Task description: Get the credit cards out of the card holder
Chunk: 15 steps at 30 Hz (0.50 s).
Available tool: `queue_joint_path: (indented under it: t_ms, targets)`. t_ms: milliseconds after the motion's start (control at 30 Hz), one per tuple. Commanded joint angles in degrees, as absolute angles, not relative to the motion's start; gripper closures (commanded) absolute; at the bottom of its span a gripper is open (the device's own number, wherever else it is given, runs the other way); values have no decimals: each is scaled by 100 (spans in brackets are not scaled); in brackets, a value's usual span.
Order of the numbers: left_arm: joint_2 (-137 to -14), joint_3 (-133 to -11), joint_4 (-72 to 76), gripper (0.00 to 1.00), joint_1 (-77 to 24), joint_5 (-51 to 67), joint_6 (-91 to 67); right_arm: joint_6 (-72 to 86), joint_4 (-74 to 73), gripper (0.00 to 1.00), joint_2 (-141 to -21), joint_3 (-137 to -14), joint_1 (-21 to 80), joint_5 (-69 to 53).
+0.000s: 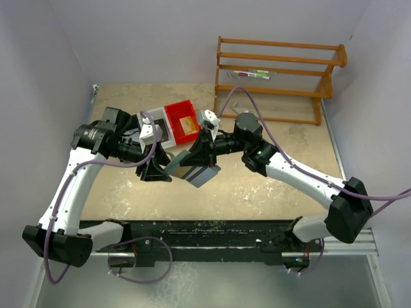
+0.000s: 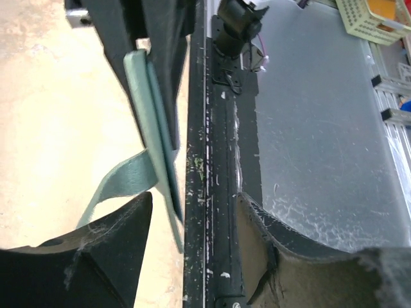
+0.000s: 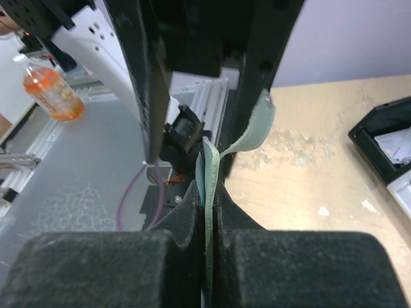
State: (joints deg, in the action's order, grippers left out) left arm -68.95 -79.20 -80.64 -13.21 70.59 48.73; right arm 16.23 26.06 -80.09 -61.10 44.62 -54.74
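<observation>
My right pincer (image 3: 209, 192) is clamped shut on the card holder (image 3: 207, 168), which I hold up over the middle of the table (image 1: 276, 192), clear of its sandy top. From my right wrist the grey-green pouch shows edge-on, squeezed between the two black pads, with a loose flap curling up and away to the right. A paler blue layer lies flat against its left face, but I cannot tell whether that is one of the credit cards; no card shows apart from the pouch in any view. My left pincer (image 2: 192, 199) stands open, its fingers spread wide. The holder's lower edge hangs down between them, just beside the left finger (image 2: 115, 256), and I cannot tell whether it touches. From above, the two pincers meet nose to nose at the pouch (image 1: 192, 172), the left one (image 1: 156, 172) coming in from the left and the right one (image 1: 204, 160) from the right. A red bin (image 1: 182, 122) sits just behind them on the table, and a wooden rack (image 1: 276, 77) stands against the far wall.
</observation>
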Motion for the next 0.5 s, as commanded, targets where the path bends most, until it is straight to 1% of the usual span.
queue_joint_path:
  t_ms: [0,67,167,300,467]
  targets:
    - [-6621,-7515,-6777,43,-1326,6946,3844,2551,3175,100,-8026,-6699,4447,-5618]
    - [-6559,-7394,-6475,45,-1322,6896,3624,2759,3172,100,-8126,-6852,4447,-5527]
    - [-6552,-7412,-6259,55,-1323,6950,3297,2921,2882,100,-8257,-7117,4466,-5452]
    - [-6671,-7412,-6199,63,-1327,7677,2920,2915,2217,100,-8400,-7457,4473,-5430]
    - [-6810,-7289,-6170,65,-1303,8622,2479,2785,1396,100,-8571,-7850,4474,-5281]
